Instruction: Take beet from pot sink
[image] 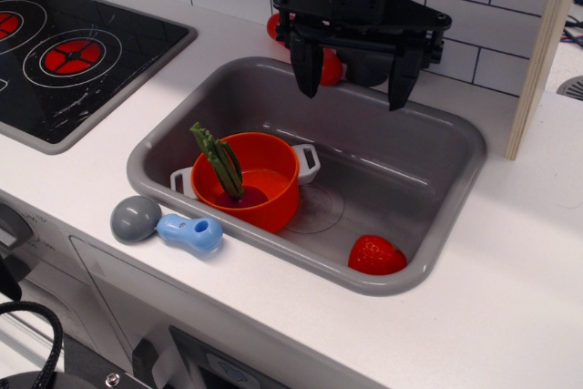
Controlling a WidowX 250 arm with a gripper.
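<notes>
observation.image | tool (355, 88) jaws spread wide, empty, above sink (437, 134) rear | beet (239, 190) inside pot (250, 179), down-left of tool | stalks tilt up-left

The pot (248, 181) is standing in the left part of the sink (428, 138), and the beet (239, 190) is sitting inside it with its stalks leaning up to the left. A strawberry (375, 255) is lying in the front right corner of the sink, well apart from the pot. The gripper (355, 88) is hanging above the back of the sink, a spoon (168, 225) is lying on the counter (510, 298) just left of the sink's front rim, and the stove (73, 52) is sitting further left.
</notes>
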